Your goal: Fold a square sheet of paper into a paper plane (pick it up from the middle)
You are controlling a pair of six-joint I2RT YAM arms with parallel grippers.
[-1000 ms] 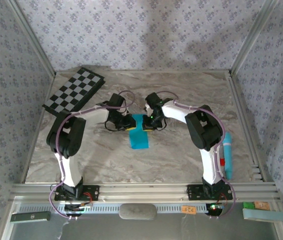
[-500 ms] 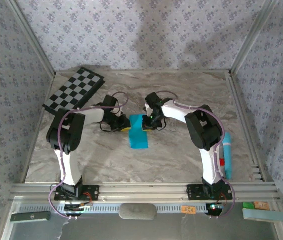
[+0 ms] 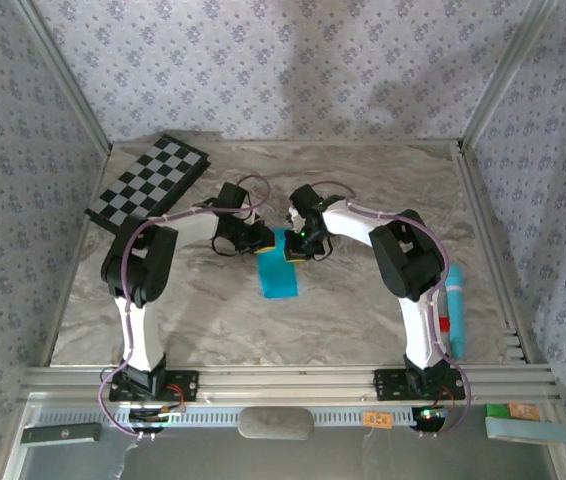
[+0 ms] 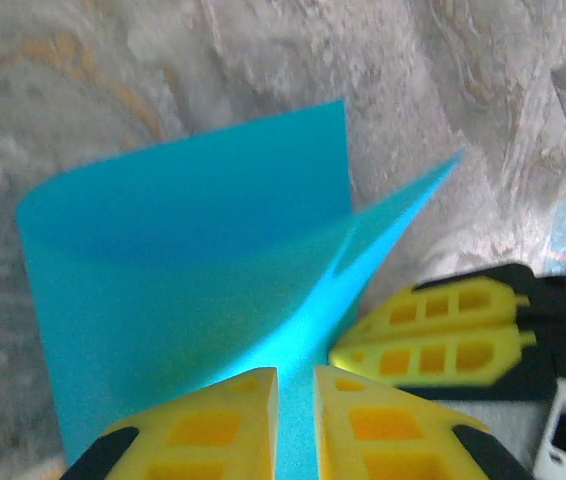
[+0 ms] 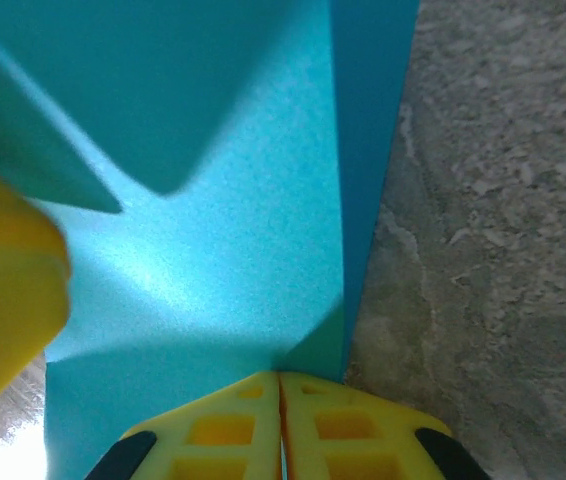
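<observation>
Near the middle of the surface (image 3: 363, 300) | you had the square sheet of paper (image 3: 279, 278) part-folded, long axis running toward the near edge | both arms met at its far end | left jaws slightly parted over it | right jaws closed against its fold

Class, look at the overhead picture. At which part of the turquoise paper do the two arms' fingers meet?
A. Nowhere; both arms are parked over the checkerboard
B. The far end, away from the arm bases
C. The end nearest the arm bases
B: the left fingers and the right fingers meet at the far end of the square sheet of paper, while its near end lies free on the table.
</observation>
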